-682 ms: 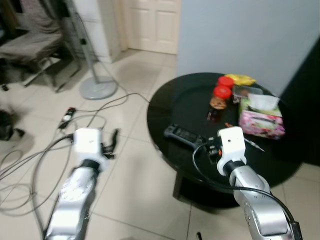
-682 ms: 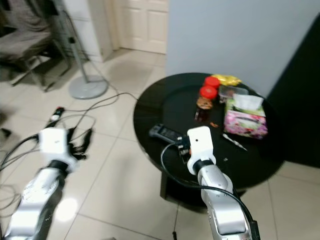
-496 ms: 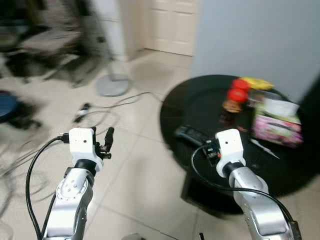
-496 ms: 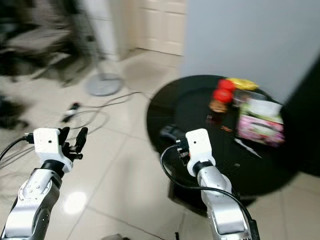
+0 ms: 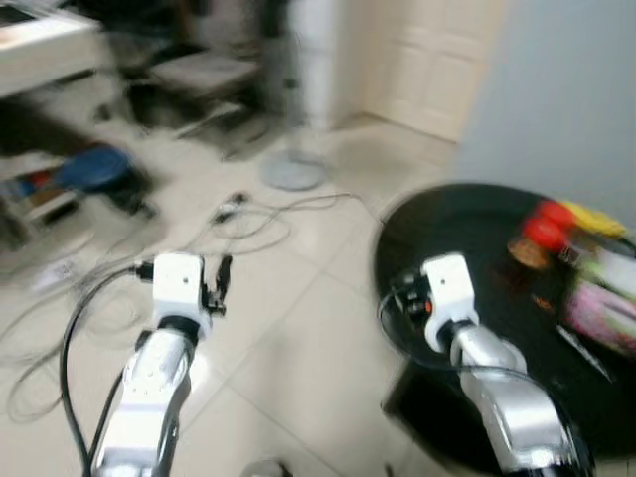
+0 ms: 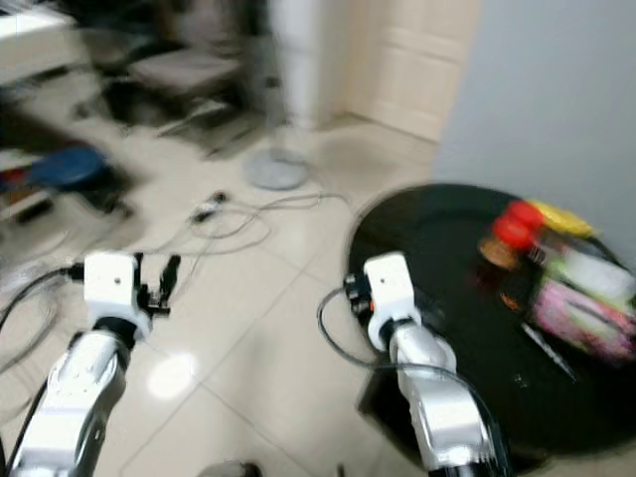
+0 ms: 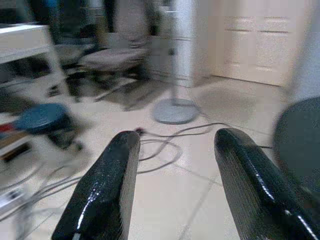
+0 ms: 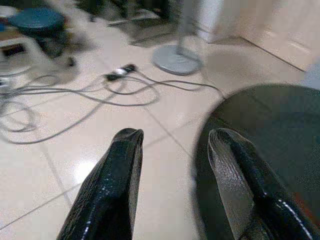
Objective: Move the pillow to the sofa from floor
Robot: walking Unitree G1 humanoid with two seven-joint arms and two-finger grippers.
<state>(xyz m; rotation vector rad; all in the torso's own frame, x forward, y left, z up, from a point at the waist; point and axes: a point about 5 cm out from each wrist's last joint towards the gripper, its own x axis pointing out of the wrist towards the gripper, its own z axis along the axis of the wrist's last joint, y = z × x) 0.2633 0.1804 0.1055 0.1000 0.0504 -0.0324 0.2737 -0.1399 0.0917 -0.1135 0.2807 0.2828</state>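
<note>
Tiled floor [image 5: 298,328] strewn with cables [image 5: 258,214] is blurred, no pillow is seen, so both empty claws, left claw [image 7: 175,185] and right claw [image 8: 175,185], are best held open and raised while searching.

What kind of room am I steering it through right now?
Probably a lived-in home room: tiled floor, a round black table with snacks and a tissue box, a panelled door, a chair, a stand fan's base and loose cables.

No text, label or number is readable anywhere.
</note>
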